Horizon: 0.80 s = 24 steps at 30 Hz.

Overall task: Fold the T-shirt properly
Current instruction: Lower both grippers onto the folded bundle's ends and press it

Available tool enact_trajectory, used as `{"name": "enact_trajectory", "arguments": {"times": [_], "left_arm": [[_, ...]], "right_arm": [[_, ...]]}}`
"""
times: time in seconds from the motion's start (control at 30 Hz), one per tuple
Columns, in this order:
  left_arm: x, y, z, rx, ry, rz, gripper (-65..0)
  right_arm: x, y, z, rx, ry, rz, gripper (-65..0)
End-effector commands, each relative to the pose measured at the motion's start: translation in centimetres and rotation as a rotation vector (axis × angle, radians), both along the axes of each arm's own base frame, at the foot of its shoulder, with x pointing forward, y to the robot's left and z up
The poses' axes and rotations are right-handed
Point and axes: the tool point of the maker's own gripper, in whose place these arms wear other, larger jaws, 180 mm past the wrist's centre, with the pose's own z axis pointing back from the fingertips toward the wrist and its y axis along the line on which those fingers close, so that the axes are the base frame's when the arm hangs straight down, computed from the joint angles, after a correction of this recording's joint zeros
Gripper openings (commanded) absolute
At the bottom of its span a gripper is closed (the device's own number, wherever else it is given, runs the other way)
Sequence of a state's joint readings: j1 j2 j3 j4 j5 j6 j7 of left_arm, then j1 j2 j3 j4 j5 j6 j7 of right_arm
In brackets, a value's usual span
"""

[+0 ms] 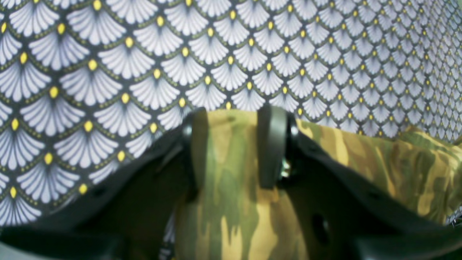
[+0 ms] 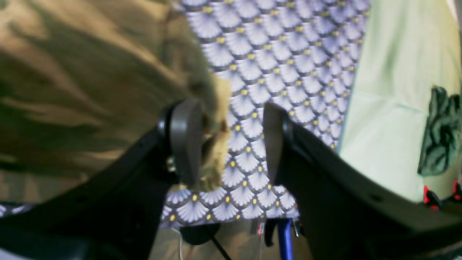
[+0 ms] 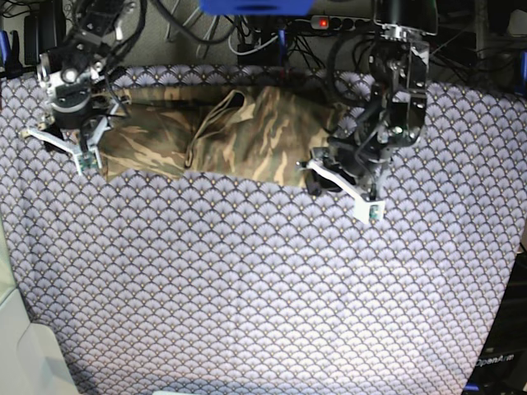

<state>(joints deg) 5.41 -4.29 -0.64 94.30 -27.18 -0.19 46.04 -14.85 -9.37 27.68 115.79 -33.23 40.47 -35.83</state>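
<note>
The camouflage T-shirt point(image 3: 247, 132) lies bunched in a long strip along the back of the table, on the fan-scale tablecloth point(image 3: 247, 280). My left gripper point(image 3: 323, 177) is at the strip's right end. In the left wrist view it point(image 1: 234, 112) is open, with the shirt point(image 1: 234, 202) filling the gap between its jaws up to the fingertips. My right gripper point(image 3: 92, 156) is at the strip's left end. In the right wrist view it point(image 2: 231, 108) is open; its left finger point(image 2: 186, 141) is above the shirt's edge point(image 2: 72, 72), and bare tablecloth shows between the jaws.
Cables and a power strip point(image 3: 329, 23) run behind the table's back edge. In the right wrist view a pale green surface point(image 2: 397, 90) lies past the table edge, with a dark green bundle point(image 2: 440, 133) on it. A pale object point(image 3: 25, 354) stands at the front left.
</note>
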Motion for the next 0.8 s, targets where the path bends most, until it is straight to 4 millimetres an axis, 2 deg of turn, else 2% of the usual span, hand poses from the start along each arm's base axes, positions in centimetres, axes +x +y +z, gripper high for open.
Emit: {"name": "enact_trajectory", "arguments": {"times": [0.0,0.2,0.33,0.47,0.63,0.77], "left_arm": [[1.3,0.0,1.6,-0.008,-0.058,0.002,-42.4],[0.9,0.1,0.1,-0.005,-0.016,0.006,-42.4],[0.8,0.1,0.1,-0.005,-0.016,0.006,-42.4],[0.8,0.2,0.5,-0.003,-0.029,0.005,-42.4],[0.8,0.4,0.6,0.000,-0.030,0.006,-42.4],[0.8,0.5,0.5,0.001,-0.029,0.008,-42.4]], "right_arm": [[0.3,-0.3,0.9,-0.018,-0.033,0.002,-36.4],[0.3,-0.3,0.8,-0.016,-0.029,0.003,-36.4],[-0.7,-0.1,-0.5,0.004,0.011,0.004,-36.4],[-0.7,0.6,-2.6,0.070,0.019,0.014,-36.4],[-0.5,0.1,-2.2,0.093,-0.021,-0.001,-36.4],[-0.2,0.4,-4.2,0.139,0.008,-0.011,-36.4]]}}
